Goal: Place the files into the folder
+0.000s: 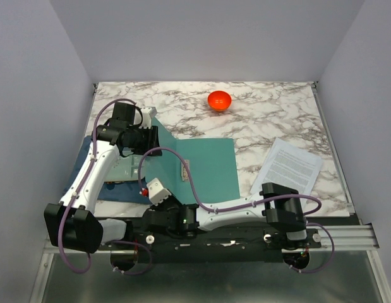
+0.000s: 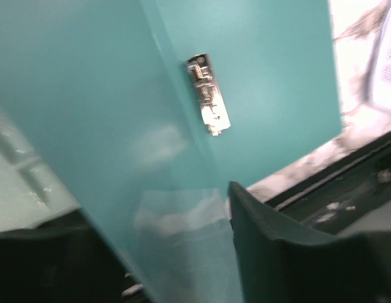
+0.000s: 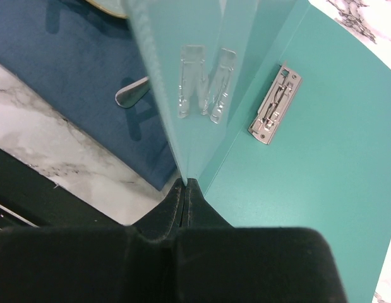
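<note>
Upper left, the left gripper (image 1: 138, 140) straddles the raised cover of the folder (image 1: 208, 167); I cannot tell whether its jaws pinch it. The right gripper (image 3: 186, 187), jaws closed, pinches the raised cover's edge. Centre-right, the files (image 1: 287, 165) lie on the desk (image 1: 271, 120).

- the folder (image 1: 211, 167) lies open on the marble table (image 1: 277, 120): one teal panel is flat, the other leaf stands on edge along the folder's left side.
- metal clip (image 1: 184, 169) sits on the flat panel, close to the folder's left side.
- left gripper (image 1: 144, 137) is at the folder's far-left end, by the raised leaf; jaw gap unreadable from here.
- right gripper (image 1: 156, 188) is at the folder's near-left corner, fingers hidden under the wrist.
- the files (image 1: 288, 165) are right of the folder, apart from it, skewed and flat.
- blue mat (image 1: 81, 161) is left of the folder; pale plate (image 1: 129, 170) is on it, under the left arm.
- orange round object (image 1: 219, 100) is beyond the folder's far edge, apart from it.
</note>
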{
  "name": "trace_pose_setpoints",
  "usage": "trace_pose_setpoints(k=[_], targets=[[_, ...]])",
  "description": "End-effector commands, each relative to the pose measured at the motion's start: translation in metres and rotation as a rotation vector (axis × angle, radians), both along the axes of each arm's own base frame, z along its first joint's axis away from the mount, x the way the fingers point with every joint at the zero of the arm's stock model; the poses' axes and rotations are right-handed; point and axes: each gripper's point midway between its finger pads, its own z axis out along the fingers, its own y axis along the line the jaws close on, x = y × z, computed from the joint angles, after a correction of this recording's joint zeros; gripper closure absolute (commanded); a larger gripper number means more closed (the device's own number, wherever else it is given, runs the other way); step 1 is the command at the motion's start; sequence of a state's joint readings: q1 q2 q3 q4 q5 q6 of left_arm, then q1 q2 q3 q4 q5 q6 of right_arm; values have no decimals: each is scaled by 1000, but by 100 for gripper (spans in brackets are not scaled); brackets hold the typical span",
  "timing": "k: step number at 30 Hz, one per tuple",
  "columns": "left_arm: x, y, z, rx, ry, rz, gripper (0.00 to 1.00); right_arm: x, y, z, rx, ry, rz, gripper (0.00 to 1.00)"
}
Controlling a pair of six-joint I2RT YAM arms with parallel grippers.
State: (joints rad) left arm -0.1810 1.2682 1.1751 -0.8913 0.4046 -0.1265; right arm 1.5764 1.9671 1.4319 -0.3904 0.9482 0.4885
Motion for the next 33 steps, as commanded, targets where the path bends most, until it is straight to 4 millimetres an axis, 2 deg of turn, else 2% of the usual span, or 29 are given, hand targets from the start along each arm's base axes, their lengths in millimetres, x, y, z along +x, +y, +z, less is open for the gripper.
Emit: trace_pose_setpoints(k=[1, 2, 3, 6, 7, 8, 9, 10, 11, 12, 14, 15, 16, 18, 19, 22, 25, 28, 33], targets=[[6, 8, -5, 61, 4, 9, 63, -1, 15, 13, 63, -10, -3, 95], [7, 9, -4, 63, 0, 11, 64, -1, 16, 14, 63, -9, -1, 83], [8, 8, -3, 61, -2, 15, 68, -1, 14, 14, 62, -10, -2, 75], [12, 8, 2, 60, -6, 17, 74, 1, 2, 33, 106, -17, -21, 54], [14, 7, 3, 63, -6, 10, 75, 4, -14, 47, 142, -24, -47, 48], [15, 7, 2, 66, -4, 7, 76, 6, -24, 52, 155, -28, -66, 41], [15, 6, 1, 66, 0, 1, 79, 8, -35, 57, 176, -28, -88, 40], [15, 5, -2, 72, 6, -6, 79, 14, -60, 50, 175, -15, -146, 39], [15, 4, -3, 73, 8, -12, 79, 18, -77, 66, 235, 2, -186, 39], [14, 1, -5, 75, 16, -21, 79, 23, -94, 66, 252, 19, -235, 39], [12, -8, -7, 73, 23, -53, 80, 34, -149, 58, 283, 77, -413, 37], [11, -13, -7, 64, 28, -63, 79, 38, -166, 55, 284, 92, -471, 37], [10, -21, -7, 65, 27, -87, 79, 43, -199, 45, 271, 118, -598, 37], [9, -30, -6, 56, 29, -106, 79, 44, -228, 36, 241, 132, -699, 36], [10, -34, -6, 55, 29, -117, 79, 43, -251, 31, 213, 145, -789, 36], [7, -47, -5, 42, 41, -166, 79, 36, -280, 14, 142, 172, -911, 36], [8, -57, -4, 36, 40, -196, 79, 27, -298, -4, 104, 218, -1004, 36], [9, -64, -2, 35, 38, -211, 79, 20, -310, -20, 101, 276, -1056, 36], [10, -70, 6, 8, 32, -223, 80, 14, -324, -32, 123, 333, -1085, 38]])
